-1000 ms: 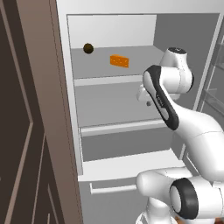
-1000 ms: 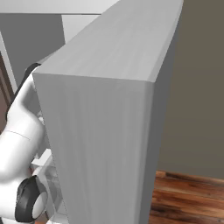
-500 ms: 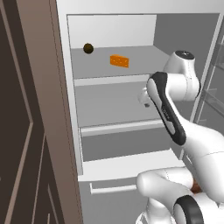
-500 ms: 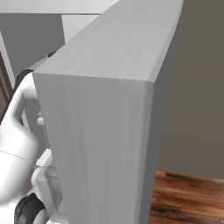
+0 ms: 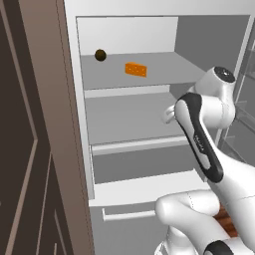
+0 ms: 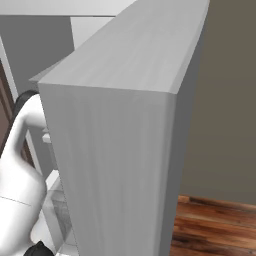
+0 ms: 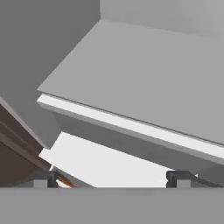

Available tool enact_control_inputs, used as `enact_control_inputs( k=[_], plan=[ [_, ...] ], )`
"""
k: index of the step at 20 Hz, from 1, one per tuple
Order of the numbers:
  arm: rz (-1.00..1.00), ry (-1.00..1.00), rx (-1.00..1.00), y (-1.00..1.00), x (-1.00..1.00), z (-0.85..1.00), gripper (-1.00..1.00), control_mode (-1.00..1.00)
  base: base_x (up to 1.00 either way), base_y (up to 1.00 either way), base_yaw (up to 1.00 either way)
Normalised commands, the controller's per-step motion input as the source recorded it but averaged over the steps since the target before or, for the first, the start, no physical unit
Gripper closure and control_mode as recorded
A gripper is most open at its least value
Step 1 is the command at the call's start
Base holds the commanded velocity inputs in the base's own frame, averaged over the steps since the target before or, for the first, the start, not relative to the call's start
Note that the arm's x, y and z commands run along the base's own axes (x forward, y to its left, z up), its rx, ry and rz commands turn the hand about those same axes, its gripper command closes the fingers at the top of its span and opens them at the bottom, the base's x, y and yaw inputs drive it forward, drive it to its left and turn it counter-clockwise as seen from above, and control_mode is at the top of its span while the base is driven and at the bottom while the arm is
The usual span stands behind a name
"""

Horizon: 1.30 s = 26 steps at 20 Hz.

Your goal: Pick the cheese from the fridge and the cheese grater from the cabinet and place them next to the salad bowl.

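Even, flat rendered light in all 3 views, with no glare and no sharp cast shadows. In the left base view the fridge point(image 5: 149, 99) interior is bright at the upper centre, each shelf's underside a darker grey; the far left of the frame is dim brown. The right base view is pale and soft at the centre. The hand view is slightly blurred and blocky along edges.

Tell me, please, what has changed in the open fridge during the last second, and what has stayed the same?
The arm swung to the right and a little lower in the left base view, away from the upper shelves. In the hand view the fingers stand wide apart, with nothing between them. The cheese and the small dark ball stayed on the top shelf of the fridge.
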Motion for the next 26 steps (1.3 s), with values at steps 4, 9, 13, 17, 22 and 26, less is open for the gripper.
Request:
enact_control_inputs(
  k=[4, 9, 13, 17, 22, 26],
  plan=[
    [0.1, -0.09, -0.06, 0.12, -0.05, 0.31, -1.0, -1.0, 0.0, 0.0, 0.0],
    [0.0, -0.03, -0.06, 0.14, 0.0, 0.24, -1.0, -1.0, 0.0, 0.0, 0.0],
    [0.0, -0.08, -0.08, 0.07, 0.0, 0.46, -1.0, -1.0, 0.0, 0.0, 0.0],
    [0.0, -0.08, -0.01, 0.01, 0.0, 0.31, -1.0, -1.0, 0.0, 0.0, 0.0],
    [0.02, -0.16, 0.0, 0.0, 0.0, 0.26, -1.0, -1.0, 0.0, 0.0, 0.0],
    [0.09, -0.14, 0.0, 0.0, 0.0, 0.2, -1.0, -1.0, 0.0, 0.0, 0.0]
  ],
)
